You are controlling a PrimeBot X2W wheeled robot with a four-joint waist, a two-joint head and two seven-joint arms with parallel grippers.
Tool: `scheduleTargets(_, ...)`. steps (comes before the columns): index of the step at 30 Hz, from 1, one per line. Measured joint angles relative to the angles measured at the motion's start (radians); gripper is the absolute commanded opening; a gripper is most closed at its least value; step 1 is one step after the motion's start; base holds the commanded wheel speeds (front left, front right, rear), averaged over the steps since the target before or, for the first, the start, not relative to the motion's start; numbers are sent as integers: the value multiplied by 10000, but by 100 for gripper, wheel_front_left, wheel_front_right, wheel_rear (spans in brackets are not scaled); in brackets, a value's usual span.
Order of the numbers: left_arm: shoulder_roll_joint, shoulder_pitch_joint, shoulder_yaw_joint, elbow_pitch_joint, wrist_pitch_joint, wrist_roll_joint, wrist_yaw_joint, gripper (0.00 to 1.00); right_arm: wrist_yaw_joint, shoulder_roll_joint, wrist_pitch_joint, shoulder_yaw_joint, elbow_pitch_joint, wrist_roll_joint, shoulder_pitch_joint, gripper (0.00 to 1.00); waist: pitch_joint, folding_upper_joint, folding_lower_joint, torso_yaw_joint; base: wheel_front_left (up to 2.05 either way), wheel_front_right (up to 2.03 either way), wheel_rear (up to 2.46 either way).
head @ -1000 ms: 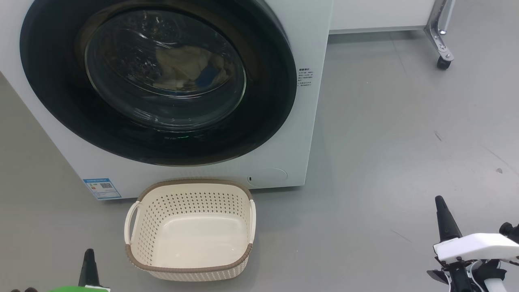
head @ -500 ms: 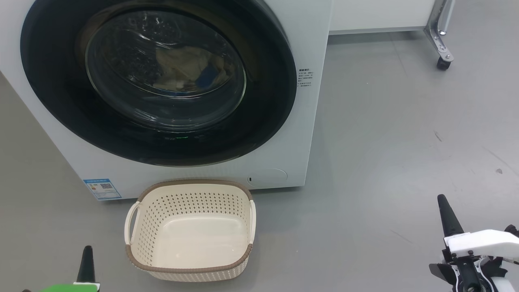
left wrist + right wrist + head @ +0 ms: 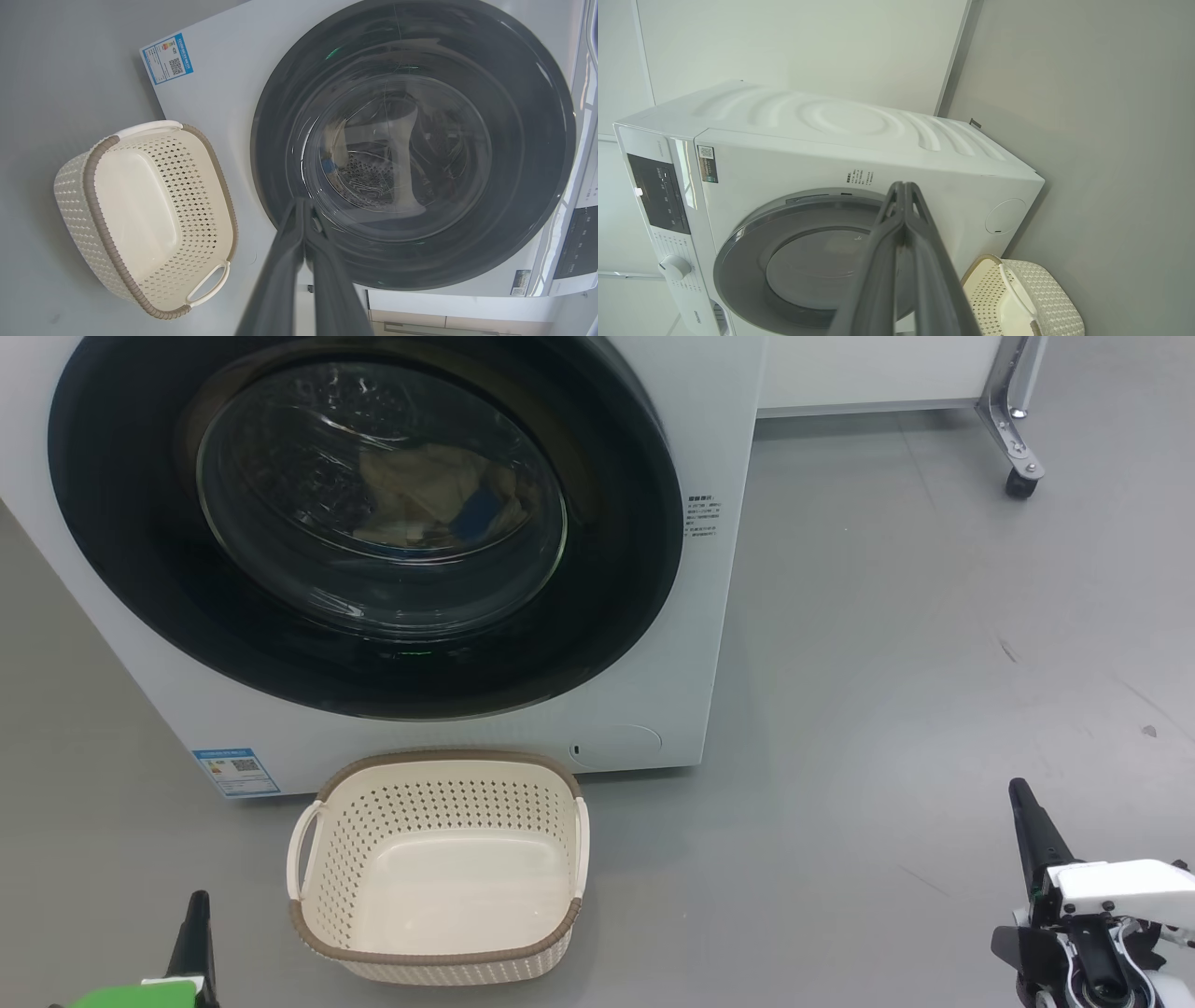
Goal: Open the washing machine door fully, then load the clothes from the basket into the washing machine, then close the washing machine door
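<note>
Left gripper (image 3: 197,919) is pinched together, empty, near the empty basket (image 3: 439,755). Clothes (image 3: 420,490) sit behind the closed door (image 3: 607,569); right gripper (image 3: 1022,803) is pinched together, empty, well apart. All steps look done, so the next move likely just parks the arms.

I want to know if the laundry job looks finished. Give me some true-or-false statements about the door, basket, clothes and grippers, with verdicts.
1. The door is shut. True.
2. The basket holds the clothes. False: it is empty; the clothes lie inside the washer, behind the door's glass.
3. The left gripper has its fingers spread apart. False: they are pressed together, holding nothing.
4. The right gripper is shut and holds nothing. True.
5. The basket stands upright on the floor in front of the washer. True.
</note>
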Motion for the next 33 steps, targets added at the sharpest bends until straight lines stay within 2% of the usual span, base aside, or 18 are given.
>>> scheduleTargets(14,12,-108,226,-2,449,-1778,-82,0,0,136,401,-299,144,1854,-208,0,-19,0,0,0,0,0,0)
scheduleTargets(33,13,-133,238,-13,456,-1827,-90,0,0,146,424,-337,230,1918,-230,0,-21,0,0,-1,0,0,0)
